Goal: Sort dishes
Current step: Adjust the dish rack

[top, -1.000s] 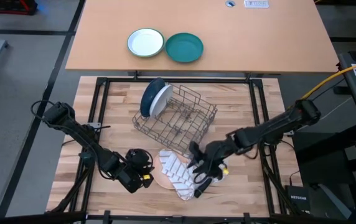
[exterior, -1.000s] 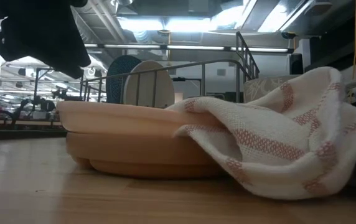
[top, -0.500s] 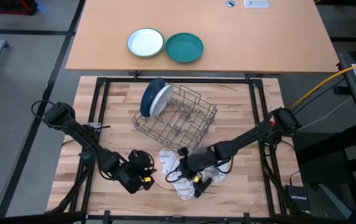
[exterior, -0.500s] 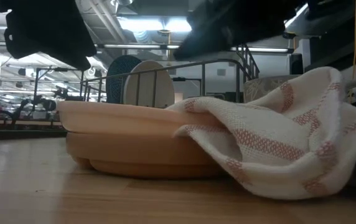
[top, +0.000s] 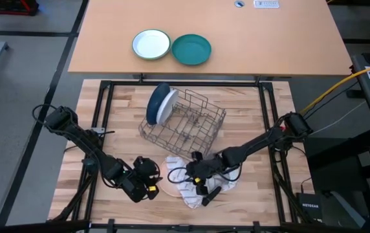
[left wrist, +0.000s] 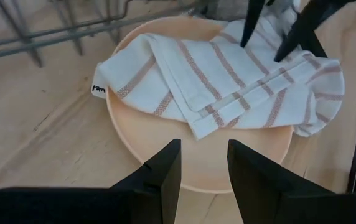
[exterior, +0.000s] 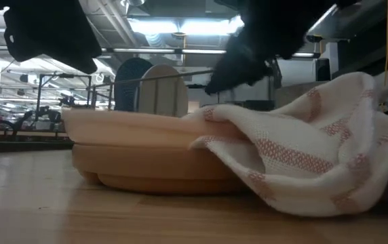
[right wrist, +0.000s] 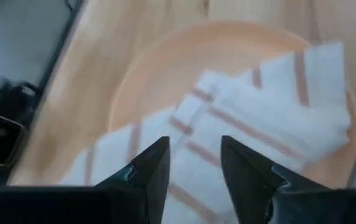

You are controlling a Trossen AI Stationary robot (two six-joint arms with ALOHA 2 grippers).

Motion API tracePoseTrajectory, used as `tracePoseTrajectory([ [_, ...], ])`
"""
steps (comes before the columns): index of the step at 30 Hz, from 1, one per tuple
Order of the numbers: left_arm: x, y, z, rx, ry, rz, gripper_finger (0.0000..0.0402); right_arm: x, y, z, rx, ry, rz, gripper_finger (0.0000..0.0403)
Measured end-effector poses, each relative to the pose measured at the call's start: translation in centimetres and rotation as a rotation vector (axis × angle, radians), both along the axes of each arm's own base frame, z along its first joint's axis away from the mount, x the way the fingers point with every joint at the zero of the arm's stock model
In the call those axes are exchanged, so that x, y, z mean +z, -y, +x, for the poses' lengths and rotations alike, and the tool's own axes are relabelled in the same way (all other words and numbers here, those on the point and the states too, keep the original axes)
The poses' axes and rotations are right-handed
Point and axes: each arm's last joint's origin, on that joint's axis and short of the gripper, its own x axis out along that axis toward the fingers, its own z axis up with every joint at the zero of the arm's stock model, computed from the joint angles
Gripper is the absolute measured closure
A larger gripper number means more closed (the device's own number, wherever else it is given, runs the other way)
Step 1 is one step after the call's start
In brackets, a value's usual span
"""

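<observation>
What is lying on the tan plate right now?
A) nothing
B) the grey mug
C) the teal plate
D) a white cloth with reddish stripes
D: the striped cloth is draped across the tan plate and spills over its rim, with the right gripper open just above it.

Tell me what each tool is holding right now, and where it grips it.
Nothing is held. The right tool is open above the striped towel on the tan plate; the left tool is open beside that plate.
</observation>
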Motion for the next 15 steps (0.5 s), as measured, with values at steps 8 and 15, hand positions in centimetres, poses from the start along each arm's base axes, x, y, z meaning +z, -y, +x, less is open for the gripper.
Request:
tracePoseTrajectory([
  [8,0.0,0.0,0.0,-0.025,-0.007,0.026,0.0282,-0.2,-0.4,-0.4,-0.02,-0.034,0.019,0.0256],
  [15,0.0,0.0,0.0,-0.027,-0.007,0.028,0.0282,0.9,-0.3,0.4,-0.017,-0.012,-0.017,0.0256],
])
